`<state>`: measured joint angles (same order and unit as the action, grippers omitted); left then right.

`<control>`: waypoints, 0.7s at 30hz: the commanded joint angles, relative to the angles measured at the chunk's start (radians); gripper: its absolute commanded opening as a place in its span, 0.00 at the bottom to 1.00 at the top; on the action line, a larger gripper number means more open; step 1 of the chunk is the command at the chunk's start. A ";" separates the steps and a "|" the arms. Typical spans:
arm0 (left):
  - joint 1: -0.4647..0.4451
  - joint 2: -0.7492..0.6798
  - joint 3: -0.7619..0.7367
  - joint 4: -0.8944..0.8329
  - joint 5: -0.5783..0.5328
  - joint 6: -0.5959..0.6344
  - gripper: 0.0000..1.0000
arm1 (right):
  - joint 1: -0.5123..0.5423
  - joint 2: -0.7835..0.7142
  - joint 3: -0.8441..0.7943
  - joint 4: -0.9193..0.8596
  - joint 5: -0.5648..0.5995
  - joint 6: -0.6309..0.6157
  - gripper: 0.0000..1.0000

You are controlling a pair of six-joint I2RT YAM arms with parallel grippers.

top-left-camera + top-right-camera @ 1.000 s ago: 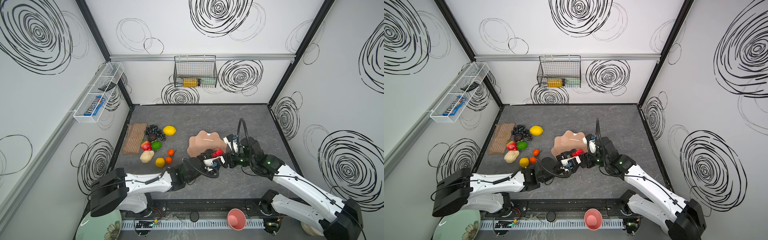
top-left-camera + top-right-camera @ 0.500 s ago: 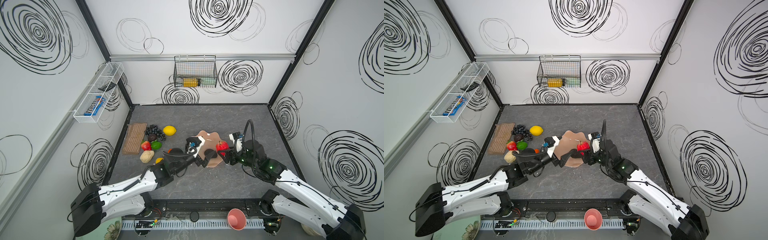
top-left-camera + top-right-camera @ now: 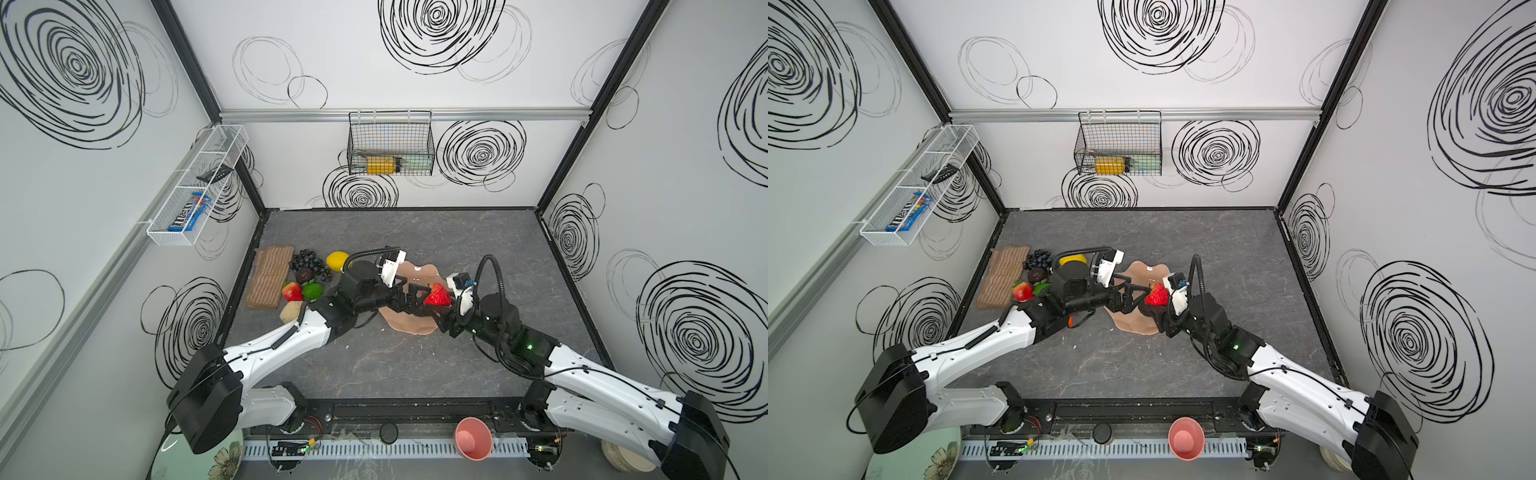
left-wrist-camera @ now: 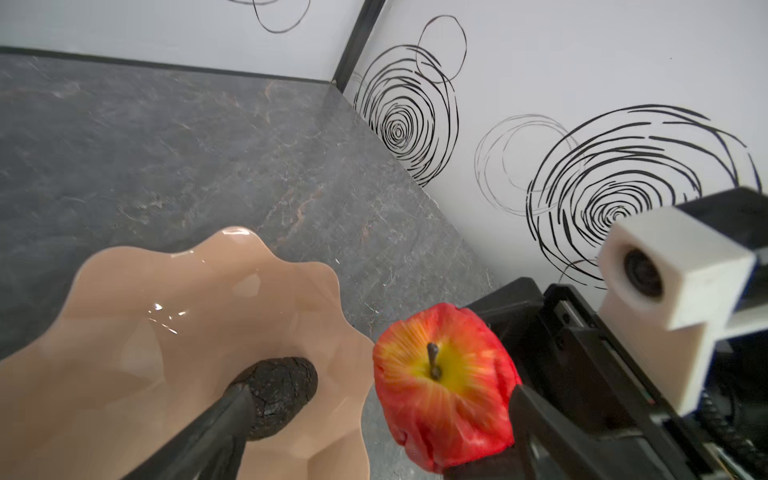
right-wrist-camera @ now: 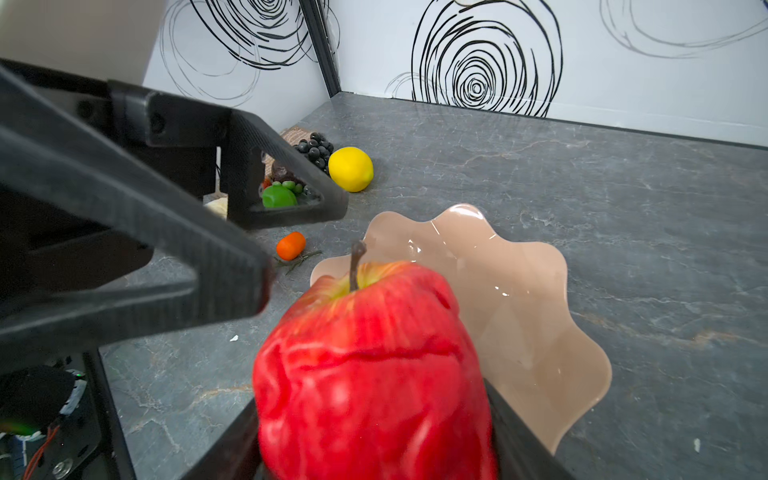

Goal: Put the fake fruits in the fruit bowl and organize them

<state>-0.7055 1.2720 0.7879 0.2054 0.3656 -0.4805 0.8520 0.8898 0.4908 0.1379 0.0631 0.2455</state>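
One red apple (image 3: 436,294) sat clamped in the right gripper (image 3: 433,304) at the fruit bowl's (image 3: 411,328) 3 o'clock; left gripper (image 3: 410,298) gaped empty.

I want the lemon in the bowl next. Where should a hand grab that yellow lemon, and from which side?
Probably across its fat middle, coming down from above. The lemon lies on its side on the table, one end towards the grape bunch, so closing across the short width stays clear of it.
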 commanded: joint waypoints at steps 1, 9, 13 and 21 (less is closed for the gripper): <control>0.000 0.011 0.037 0.005 0.120 -0.062 0.99 | 0.028 0.017 -0.020 0.105 0.046 -0.056 0.64; -0.008 0.069 0.065 -0.030 0.170 -0.053 0.84 | 0.062 0.081 -0.006 0.130 0.094 -0.070 0.64; -0.014 0.093 0.081 -0.049 0.160 -0.047 0.77 | 0.078 0.084 -0.006 0.145 0.110 -0.081 0.64; -0.027 0.125 0.105 -0.077 0.145 -0.034 0.75 | 0.087 0.089 -0.006 0.146 0.114 -0.089 0.64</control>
<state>-0.7223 1.3815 0.8600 0.1215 0.5034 -0.5262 0.9268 0.9779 0.4793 0.2379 0.1658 0.1745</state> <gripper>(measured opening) 0.749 0.653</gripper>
